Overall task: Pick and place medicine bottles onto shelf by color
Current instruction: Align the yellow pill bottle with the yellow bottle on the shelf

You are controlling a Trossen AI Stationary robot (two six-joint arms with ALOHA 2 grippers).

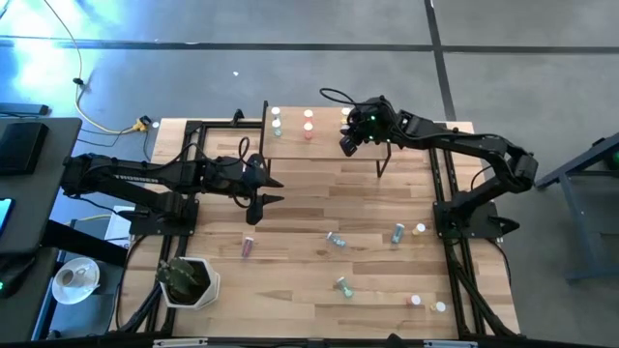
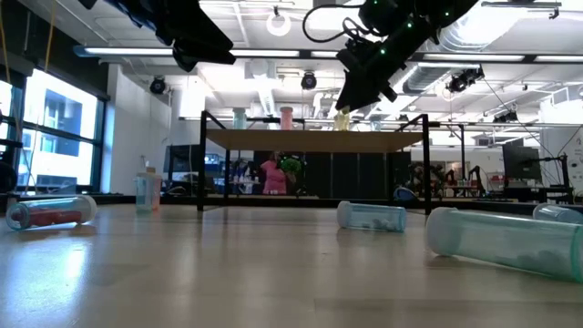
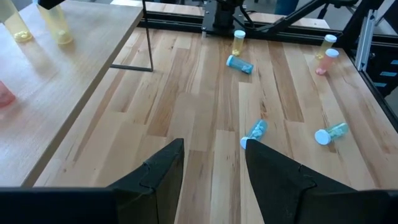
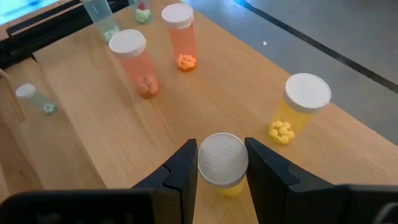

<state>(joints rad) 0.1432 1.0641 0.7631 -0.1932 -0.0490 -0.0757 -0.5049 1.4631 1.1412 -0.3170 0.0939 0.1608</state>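
**A:** Where is the right pincer (image 4: 219, 163)?

**B:** Over the right end of the shelf (image 1: 290, 147), which stands at the back of the counter (image 1: 309, 203). Its two fingers are closed on a yellow bottle (image 4: 222, 163); the right wrist view shows the white cap between them, with the bottle's base down at the shelf board.

**A:** What else stands on the shelf?

**B:** Just beside the held one, a second yellow bottle (image 4: 298, 107), upright. Farther along are two pink bottles (image 4: 134, 61), also upright, and beyond them green ones (image 4: 102, 15) at the shelf's left end. So the colours sit in groups: green, pink, yellow.

**A:** And the left pincer (image 3: 212, 163)?

**B:** It hangs above the counter's left half, in front of the shelf, fingers parted and holding nothing. Its wrist view looks across the boards toward the right arm's base.

**A:** What is lying loose on the counter?

**B:** A pink bottle (image 1: 248, 245) on its side close below the left pincer. Toward the middle, a teal bottle (image 1: 337, 239) lies flat, and another teal one (image 1: 342, 285) lies nearer the front edge. A blue-grey bottle (image 1: 397, 233) and a yellow one (image 1: 419, 230) are near the right arm's base. Two more stand at the front right corner, one pink (image 1: 415, 301); I cannot tell the other's colour.
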